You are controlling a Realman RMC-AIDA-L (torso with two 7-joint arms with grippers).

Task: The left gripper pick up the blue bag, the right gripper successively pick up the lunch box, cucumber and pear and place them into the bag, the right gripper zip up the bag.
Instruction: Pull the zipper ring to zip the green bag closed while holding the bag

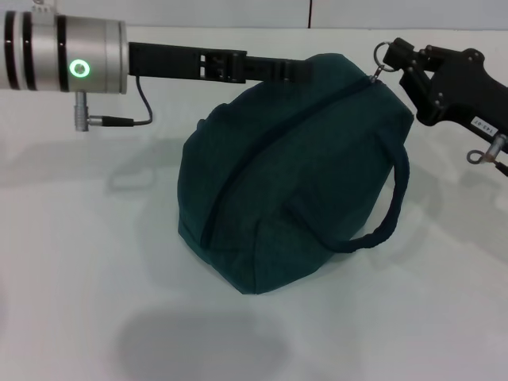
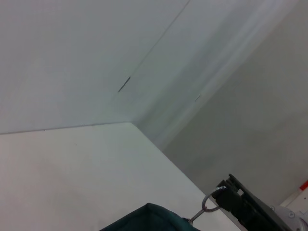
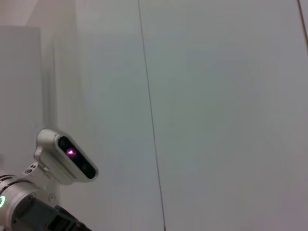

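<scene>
The blue bag (image 1: 302, 175) lies tilted on the white table (image 1: 79, 262), its zip line (image 1: 262, 151) closed along its length. One loop handle (image 1: 393, 210) hangs down on the near right side. My left gripper (image 1: 302, 71) reaches in from the left along the bag's top far edge and holds it there; its tips are hidden behind the fabric. My right gripper (image 1: 399, 54) is shut on the ring zip pull (image 1: 382, 53) at the bag's upper right end. The ring also shows in the left wrist view (image 2: 210, 202) above the bag's top (image 2: 149, 219). The lunch box, cucumber and pear are out of view.
The left arm's silver wrist (image 1: 71, 55) with a green light and a hanging cable (image 1: 131, 119) stretches across the back left. The right wrist view shows only a wall and the left arm's wrist camera (image 3: 67, 156).
</scene>
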